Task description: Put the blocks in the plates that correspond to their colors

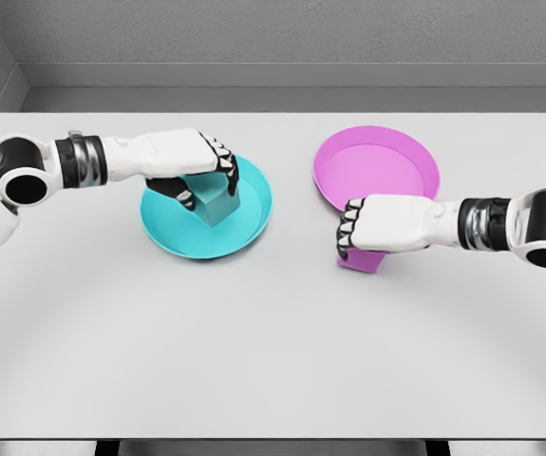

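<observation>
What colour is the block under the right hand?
Pink, matching the pink plate beside it. The block shows below the right hand in the head view.

No readable text, labels, brands, numbers or signs anywhere in head view; all surfaces plain, unmarked.

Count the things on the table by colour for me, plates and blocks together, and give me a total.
Teal: 2, the teal plate and the teal block in the left hand.
Pink: 2, the pink plate and the pink block under the right hand.
Total: 4
</observation>
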You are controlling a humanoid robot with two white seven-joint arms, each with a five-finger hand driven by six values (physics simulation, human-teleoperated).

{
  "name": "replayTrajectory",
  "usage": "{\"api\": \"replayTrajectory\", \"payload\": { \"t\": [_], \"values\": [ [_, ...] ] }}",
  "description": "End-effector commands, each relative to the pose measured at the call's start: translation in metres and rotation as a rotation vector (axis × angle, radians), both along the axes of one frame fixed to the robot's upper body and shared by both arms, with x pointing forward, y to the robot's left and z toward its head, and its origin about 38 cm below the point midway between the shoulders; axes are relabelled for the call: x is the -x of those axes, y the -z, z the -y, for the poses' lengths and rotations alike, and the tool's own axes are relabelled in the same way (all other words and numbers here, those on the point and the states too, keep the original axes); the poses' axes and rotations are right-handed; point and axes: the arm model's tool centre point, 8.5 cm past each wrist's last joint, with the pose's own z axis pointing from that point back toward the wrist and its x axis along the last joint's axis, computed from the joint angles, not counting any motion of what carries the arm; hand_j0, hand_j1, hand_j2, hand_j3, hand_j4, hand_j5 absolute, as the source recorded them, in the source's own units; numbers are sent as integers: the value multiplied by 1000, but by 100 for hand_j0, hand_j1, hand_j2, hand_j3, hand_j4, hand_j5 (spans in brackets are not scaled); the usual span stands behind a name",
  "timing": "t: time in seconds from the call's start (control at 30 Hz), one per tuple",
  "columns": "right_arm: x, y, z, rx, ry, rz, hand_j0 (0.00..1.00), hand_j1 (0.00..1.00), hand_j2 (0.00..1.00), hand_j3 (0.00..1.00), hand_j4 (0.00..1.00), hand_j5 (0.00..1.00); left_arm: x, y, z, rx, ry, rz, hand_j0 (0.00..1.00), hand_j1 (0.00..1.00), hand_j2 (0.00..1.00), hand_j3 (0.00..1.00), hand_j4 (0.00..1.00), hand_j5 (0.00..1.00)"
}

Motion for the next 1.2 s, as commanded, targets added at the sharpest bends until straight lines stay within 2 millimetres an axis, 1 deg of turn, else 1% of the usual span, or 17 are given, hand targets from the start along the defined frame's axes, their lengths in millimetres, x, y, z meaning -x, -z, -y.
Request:
{"api": "replayTrajectory", "payload": {
  "t": [0.0,0.03,0.13,0.17,0.27,0.4,0.43,0.5,0.63,0.77,0.8,0.87,0.9,0.97,1.03,1.1,1.17],
  "values": [
    [-2,-9,3,-35,13,2,55,55,55,55,55,55,-7,8,1,9,-26,-26,54,54,54,54,54,54],
    [-3,-10,4,-35,16,4,55,55,55,55,55,55,-6,9,0,9,-27,-28,58,58,58,58,58,58],
    [-8,-30,17,-113,55,15,55,55,55,55,55,55,-12,7,-12,21,-67,-28,94,94,94,94,94,94],
    [-9,-33,20,-131,62,12,55,55,55,55,55,55,-13,7,-14,23,-74,-30,100,100,100,100,100,100],
    [-18,-56,41,-257,122,-5,55,55,55,55,55,55,-13,6,-14,28,-71,-29,100,100,100,100,100,100],
    [-36,-69,73,-399,225,-39,55,55,55,55,55,55,-17,-4,-24,45,-97,-9,100,100,100,100,100,100],
    [-41,-69,80,-420,250,-49,55,55,55,55,55,55,-18,-7,-28,49,-107,-3,100,100,100,100,100,100],
    [-51,-68,92,-433,297,-57,55,55,55,55,55,55,-18,-14,-54,40,-156,11,100,100,100,100,100,100],
    [-80,-62,96,-503,367,-87,54,54,54,54,54,54,-26,-1,-96,169,-285,-103,100,100,100,100,100,100],
    [-94,-58,76,-547,360,-106,56,56,56,56,56,56,-28,13,-127,147,-372,-138,100,100,100,100,100,100],
    [-96,-57,75,-550,363,-110,68,68,68,68,68,68,-26,18,-129,144,-377,-148,100,100,100,100,100,100],
    [-98,-56,80,-539,379,-106,100,100,100,100,100,100,-25,19,-132,140,-383,-149,100,100,100,100,100,100],
    [-98,-59,84,-531,387,-90,100,100,100,100,100,100,-25,18,-132,139,-384,-147,100,100,100,100,100,100],
    [-99,-69,109,-570,445,-52,100,100,100,100,100,100,-25,17,-135,136,-388,-146,100,100,100,100,100,100],
    [-103,-73,150,-652,557,-39,100,100,100,100,100,100,-24,17,-137,136,-390,-146,100,100,100,100,100,100],
    [-103,-57,181,-659,653,-71,100,100,100,100,100,100,-24,17,-138,135,-394,-146,100,100,100,100,100,100],
    [-98,-52,199,-654,698,-73,100,100,100,100,100,100,-23,20,-143,130,-405,-153,100,100,100,100,100,100]
  ]
}}
